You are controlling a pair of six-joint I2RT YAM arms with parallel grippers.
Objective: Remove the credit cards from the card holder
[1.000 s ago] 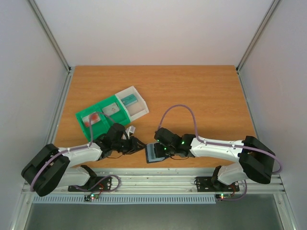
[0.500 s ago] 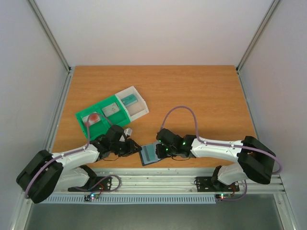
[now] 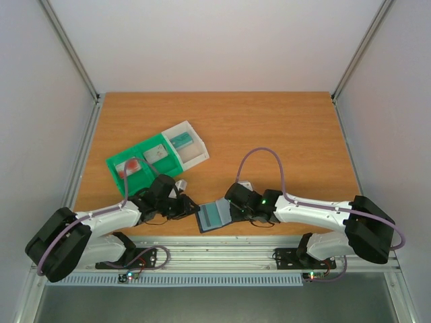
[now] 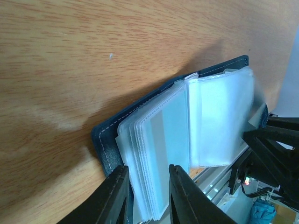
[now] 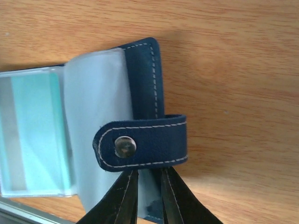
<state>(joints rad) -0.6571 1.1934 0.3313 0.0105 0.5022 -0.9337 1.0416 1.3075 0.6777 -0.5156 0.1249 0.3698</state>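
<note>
The dark navy card holder [image 3: 214, 216] lies open at the table's near edge, its clear sleeves fanned out. A teal credit card shows inside a sleeve [image 3: 217, 213], also in the left wrist view [image 4: 172, 135] and the right wrist view [image 5: 39, 130]. My left gripper [image 3: 189, 208] is part open over the holder's left half [image 4: 105, 140], one finger on the cover and one on the sleeve stack [image 4: 149, 158]. My right gripper [image 3: 234, 208] is opening over the right flap [image 5: 142, 79], just under the tab clasp [image 5: 140, 142].
A green-and-white compartment tray [image 3: 120, 161] stands behind the left arm. It holds a teal card [image 3: 180, 141], a grey card [image 3: 156, 153] and a red item [image 3: 133, 165]. The metal rail [image 3: 222, 254] runs just below the holder.
The card holder has slid a little left and opened out, showing the teal card. My left gripper has stayed at its left edge. My right gripper has drawn right with the flap.
</note>
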